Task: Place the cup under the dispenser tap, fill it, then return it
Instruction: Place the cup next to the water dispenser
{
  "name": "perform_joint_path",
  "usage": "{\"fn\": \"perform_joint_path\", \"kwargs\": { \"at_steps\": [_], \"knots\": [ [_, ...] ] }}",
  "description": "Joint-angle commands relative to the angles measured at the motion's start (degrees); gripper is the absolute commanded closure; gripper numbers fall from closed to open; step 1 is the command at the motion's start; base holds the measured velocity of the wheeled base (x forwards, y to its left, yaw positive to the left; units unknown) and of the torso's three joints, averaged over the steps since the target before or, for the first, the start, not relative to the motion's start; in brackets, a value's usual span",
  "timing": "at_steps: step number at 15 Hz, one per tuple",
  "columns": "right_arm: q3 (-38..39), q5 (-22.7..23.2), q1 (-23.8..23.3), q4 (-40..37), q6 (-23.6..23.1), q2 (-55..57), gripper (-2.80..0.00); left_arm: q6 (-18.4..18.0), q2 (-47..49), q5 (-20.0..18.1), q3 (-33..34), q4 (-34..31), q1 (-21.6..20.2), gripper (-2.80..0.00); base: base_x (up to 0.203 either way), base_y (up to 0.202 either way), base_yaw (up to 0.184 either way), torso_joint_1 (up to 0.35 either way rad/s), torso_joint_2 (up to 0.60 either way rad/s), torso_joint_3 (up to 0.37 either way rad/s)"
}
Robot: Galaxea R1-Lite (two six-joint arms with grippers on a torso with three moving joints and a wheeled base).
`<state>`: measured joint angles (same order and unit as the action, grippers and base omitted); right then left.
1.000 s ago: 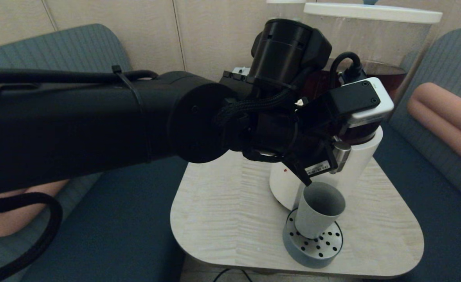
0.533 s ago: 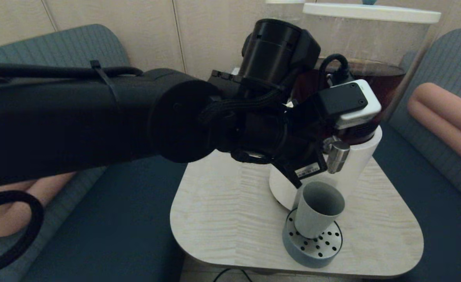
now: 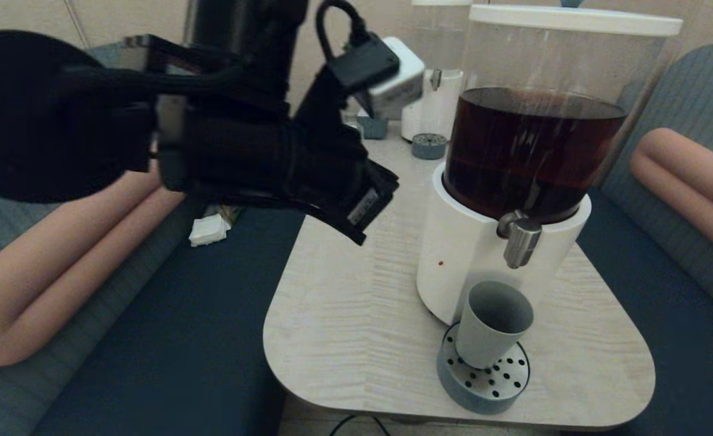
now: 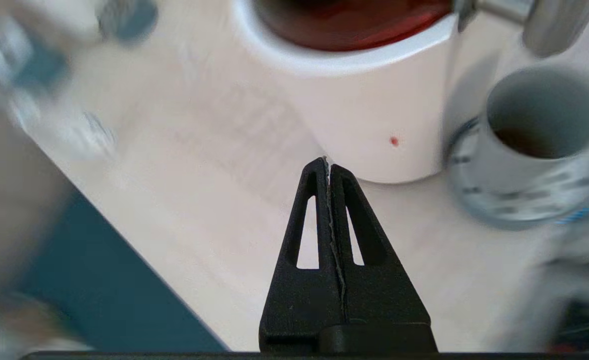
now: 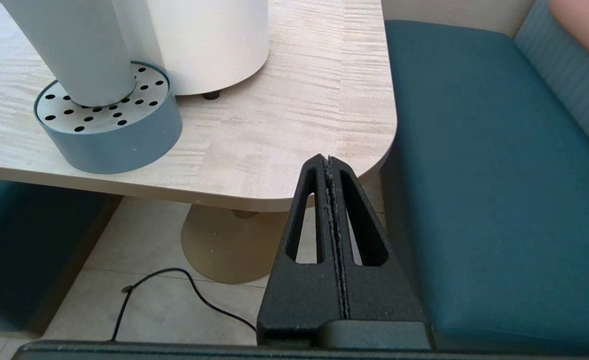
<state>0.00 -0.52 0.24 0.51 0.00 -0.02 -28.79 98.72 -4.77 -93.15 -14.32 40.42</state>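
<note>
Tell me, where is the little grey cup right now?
In the head view, the cup stands on the perforated drip tray at the table's front right, directly under the dispenser tap.

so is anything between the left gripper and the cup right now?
Nothing visible. The left gripper, fingers shut, hangs above bare table beside the dispenser's white base. The cup stands on the drip tray under the tap.

Cup (image 3: 491, 324) on drip tray (image 3: 483, 378), under tap (image 3: 519, 237)
</note>
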Motion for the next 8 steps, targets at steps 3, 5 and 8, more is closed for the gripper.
{"fn": "perform_joint_path", "kwargs": {
  "at_steps": [3,5,8],
  "knots": [
    [0.0,0.0,0.02,0.02,0.0,-0.06,0.0,27.14,-13.72,-11.03,12.84,7.42,-7.41,0.0,0.0,0.0,0.0,0.0,0.0,0.0],
    [0.0,0.0,0.02,0.02,0.0,-0.06,0.0,31.87,-16.13,-13.87,23.11,20.5,-10.16,0.0,0.0,0.0,0.0,0.0,0.0,0.0],
    [0.0,0.0,0.02,0.02,0.0,-0.06,0.0,36.11,-14.61,-15.86,39.0,45.22,-11.82,0.0,0.0,0.0,0.0,0.0,0.0,0.0]
  ]
}}
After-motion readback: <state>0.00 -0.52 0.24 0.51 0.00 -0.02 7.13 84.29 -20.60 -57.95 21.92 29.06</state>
